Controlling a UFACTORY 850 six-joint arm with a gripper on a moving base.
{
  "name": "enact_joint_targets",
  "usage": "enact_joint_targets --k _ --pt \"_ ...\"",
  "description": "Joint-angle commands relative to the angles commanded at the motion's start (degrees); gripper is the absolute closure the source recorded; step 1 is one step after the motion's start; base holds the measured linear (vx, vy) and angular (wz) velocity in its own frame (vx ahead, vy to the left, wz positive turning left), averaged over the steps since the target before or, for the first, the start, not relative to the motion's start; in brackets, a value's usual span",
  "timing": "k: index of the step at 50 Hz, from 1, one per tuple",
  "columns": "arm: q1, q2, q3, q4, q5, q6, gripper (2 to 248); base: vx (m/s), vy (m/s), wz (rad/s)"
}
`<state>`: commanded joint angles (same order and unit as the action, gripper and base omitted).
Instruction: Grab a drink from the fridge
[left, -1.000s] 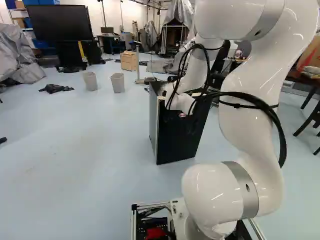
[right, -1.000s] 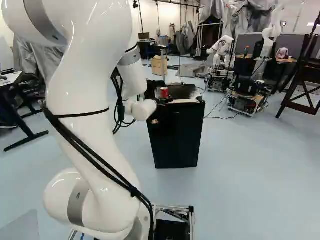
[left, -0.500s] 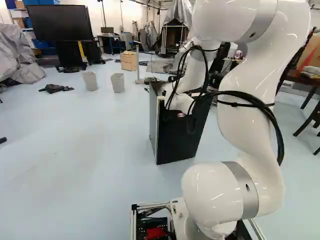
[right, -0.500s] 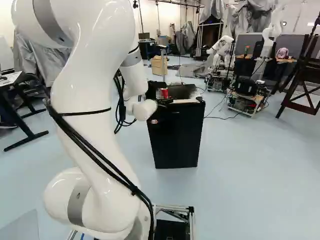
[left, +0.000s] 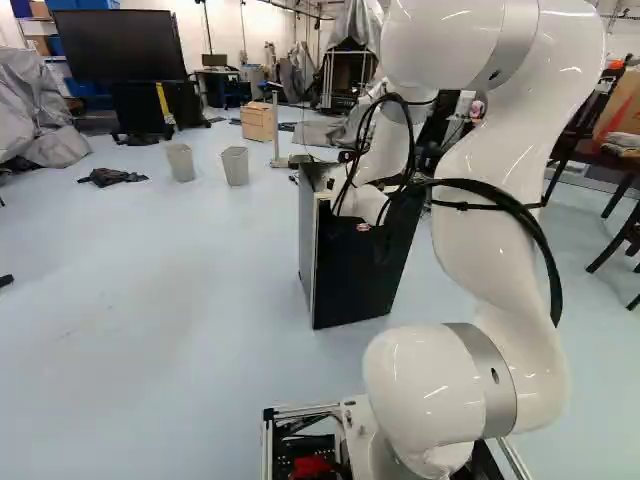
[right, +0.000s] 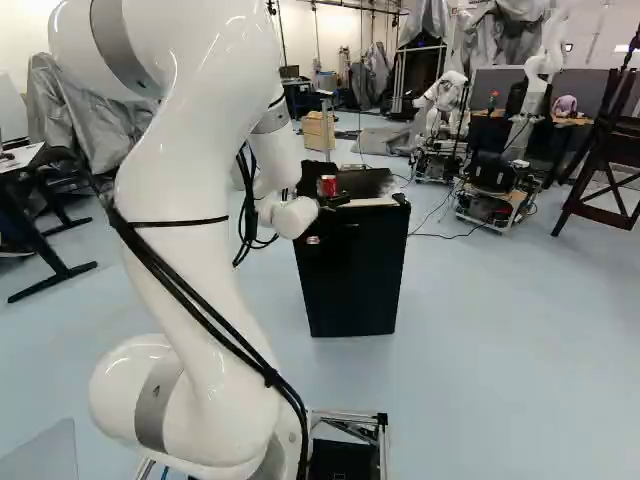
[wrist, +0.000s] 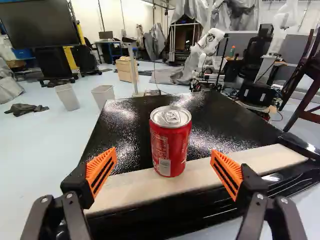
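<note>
Pale blue floor (wrist: 42, 142) lies smooth and shiny beyond the jaws, with two light, tub-shaped bins (wrist: 67, 96) off past one finger and another robot (wrist: 205, 47) far ahead. Closer to the jaws is the top of a black, box-shaped fridge (right: 350, 270). The drink, a red, round metal can with a silver lid (wrist: 170, 141), stands upright there, ahead of the black two-fingered gripper (wrist: 164, 167) and in line with the space between its tips. The jaws are spread wide, and neither finger touches the can. Next, they likely need to go forward around it, then squeeze. If they come in crooked, one tip could bump the can and knock it over. Closing too soon might only nip its near side, or push it away across the top. If the jaws dip too low, they could scrape the long, flat, pale strip (wrist: 270, 156) by the can's foot. A weak squeeze could let the smooth, curved can slip, and a very hard one could dent it. The orange pads (wrist: 101, 169) have thin ridges, which may help them hold on. Past the can, the black top looks bumpy and glossy.
</note>
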<state>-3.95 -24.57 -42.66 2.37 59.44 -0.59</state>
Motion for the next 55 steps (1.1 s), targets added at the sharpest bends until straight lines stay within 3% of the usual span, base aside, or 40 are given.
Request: enact_joint_targets --k 24,25,29,30,34,35,39,40,45,46,55 --pt "0.09 -2.78 -3.61 0.0 0.0 0.0 3 0.0 0.0 0.0" --pt "0.09 -2.8 -3.64 0.0 0.0 0.0 13 0.0 0.0 0.0" --pt "0.09 -2.85 -3.7 0.0 0.0 0.0 13 0.0 0.0 0.0" --pt "0.09 -2.86 -3.71 0.0 0.0 0.0 51 0.0 0.0 0.0" --pt "0.09 -2.87 -3.72 0.0 0.0 0.0 51 0.0 0.0 0.0" --pt "0.09 -2.87 -3.72 0.0 0.0 0.0 89 0.0 0.0 0.0" --pt "0.09 -2.87 -3.72 0.0 0.0 0.0 89 0.0 0.0 0.0" --pt "0.09 -2.87 -3.72 0.0 0.0 0.0 127 0.0 0.0 0.0" --pt "0.09 -2.73 -3.7 0.0 0.0 0.0 127 0.0 0.0 0.0" --pt "0.09 -2.65 -3.69 0.0 0.0 0.0 151 0.0 0.0 0.0" --pt "0.09 -1.67 -3.56 0.0 0.0 0.0 151 0.0 0.0 0.0"
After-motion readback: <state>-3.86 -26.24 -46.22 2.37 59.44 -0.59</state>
